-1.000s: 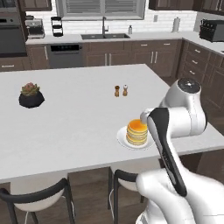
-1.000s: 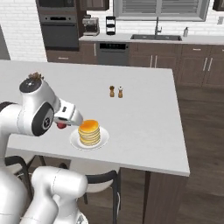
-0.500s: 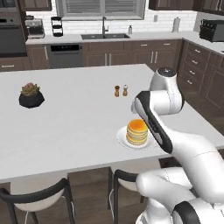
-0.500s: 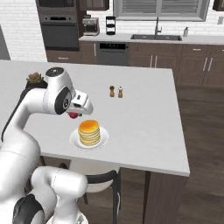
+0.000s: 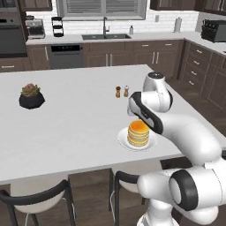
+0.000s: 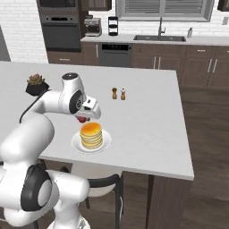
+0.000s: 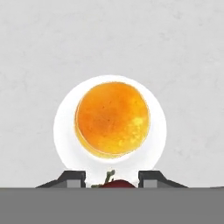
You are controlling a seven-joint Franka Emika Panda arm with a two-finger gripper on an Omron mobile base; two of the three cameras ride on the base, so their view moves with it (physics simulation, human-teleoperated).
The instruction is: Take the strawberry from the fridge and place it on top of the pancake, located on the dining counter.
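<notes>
With the strawberry (image 7: 113,182) pinched between our gripper's (image 6: 83,118) closed fingers, we judge the fetching from the fridge done; what is left is the placing. Our hand hangs above the dining counter (image 6: 147,134), and the pancake (image 7: 112,119) on its white plate (image 7: 61,131) lies toward twelve o'clock of the fruit in the hand view. We can read no labels or writing anywhere.
</notes>
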